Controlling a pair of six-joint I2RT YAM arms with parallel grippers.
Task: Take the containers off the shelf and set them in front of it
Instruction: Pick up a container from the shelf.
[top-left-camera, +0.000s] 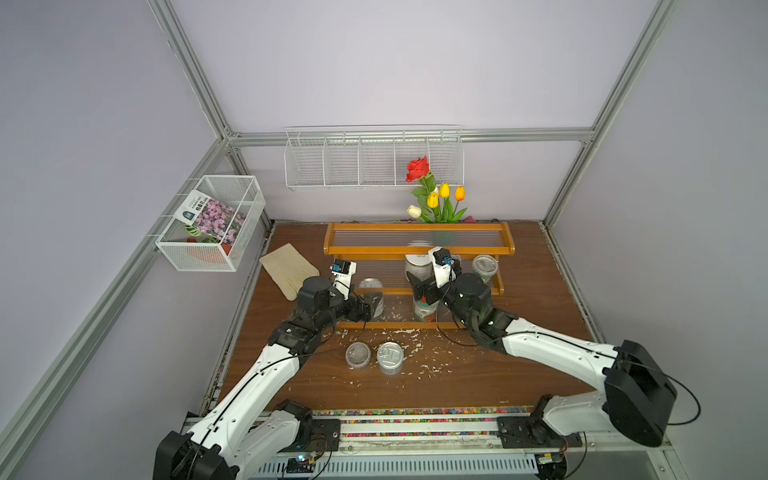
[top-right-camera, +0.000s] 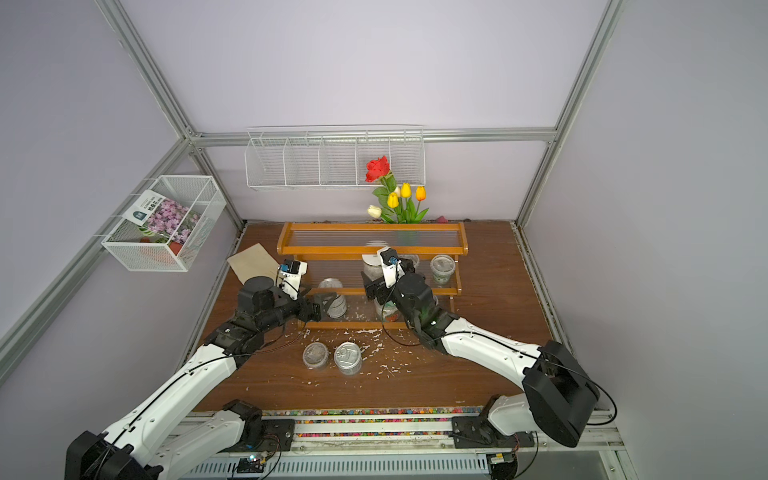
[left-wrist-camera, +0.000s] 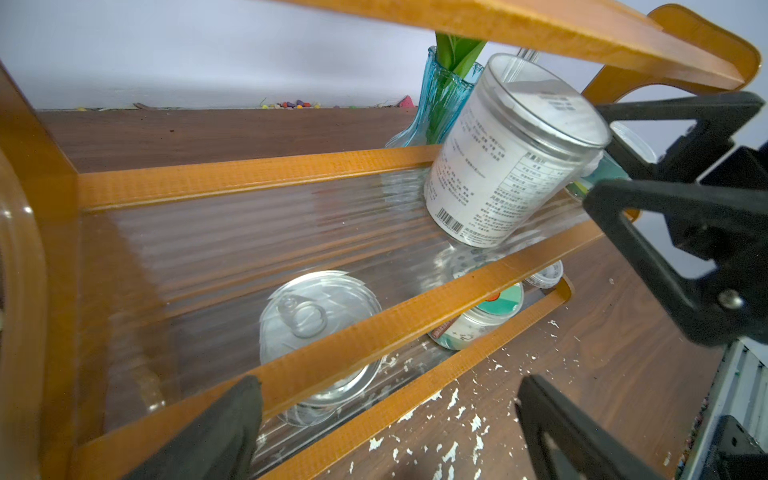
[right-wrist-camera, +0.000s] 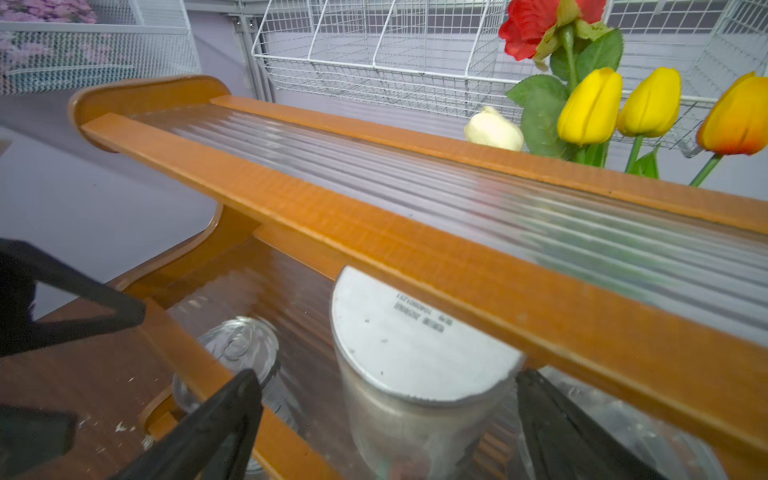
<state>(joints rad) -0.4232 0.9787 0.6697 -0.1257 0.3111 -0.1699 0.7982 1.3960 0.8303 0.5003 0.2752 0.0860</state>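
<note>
Right hand (right-wrist-camera: 386, 374): spread; I see its fingers (right-wrist-camera: 216, 424) on either side of the white-lidded jar (right-wrist-camera: 415, 345), contact unclear.
Left hand (left-wrist-camera: 388, 386): spread and empty, facing the pull-tab tin (left-wrist-camera: 316, 320) on the lowest tier.
Shelf (top-left-camera: 415, 250): back of the tabletop (top-left-camera: 478, 386); its middle tier carries the white-lidded jar and a clear cup (top-left-camera: 485, 266); a colour-lidded jar (left-wrist-camera: 500, 301) stands below.
Front of shelf: second cup (top-left-camera: 357, 354) and second tin (top-left-camera: 390, 355) side by side among white flakes (top-left-camera: 405, 331).
</note>
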